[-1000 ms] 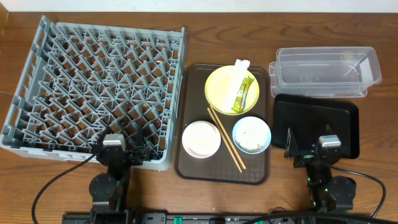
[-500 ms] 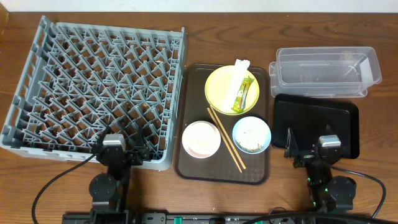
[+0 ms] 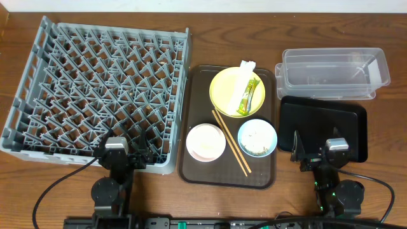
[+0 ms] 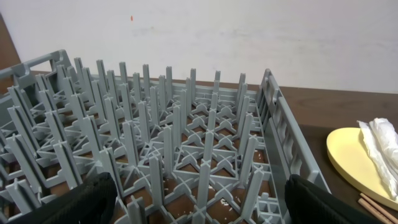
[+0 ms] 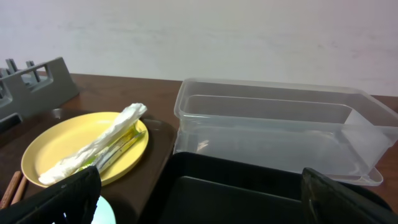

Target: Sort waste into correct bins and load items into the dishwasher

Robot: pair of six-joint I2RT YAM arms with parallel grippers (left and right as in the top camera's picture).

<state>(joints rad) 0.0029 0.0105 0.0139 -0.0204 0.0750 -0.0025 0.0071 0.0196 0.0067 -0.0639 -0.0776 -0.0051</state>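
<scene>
Here: brown wooden table (image 3: 222, 38), white wall (image 4: 249, 37) behind; left hand (image 4: 200, 202), right hand (image 5: 205, 199) apart.

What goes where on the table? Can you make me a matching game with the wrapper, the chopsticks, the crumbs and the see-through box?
Things:
1. snack wrapper
2. chopsticks
3. food scraps
4. clear tub

Places:
A. in the light blue bowl
B. on the yellow plate
C. right beside the black tray
D. on the brown tray, next to the white bowl

Pairs: 1-B, 2-D, 3-A, 4-C
</scene>
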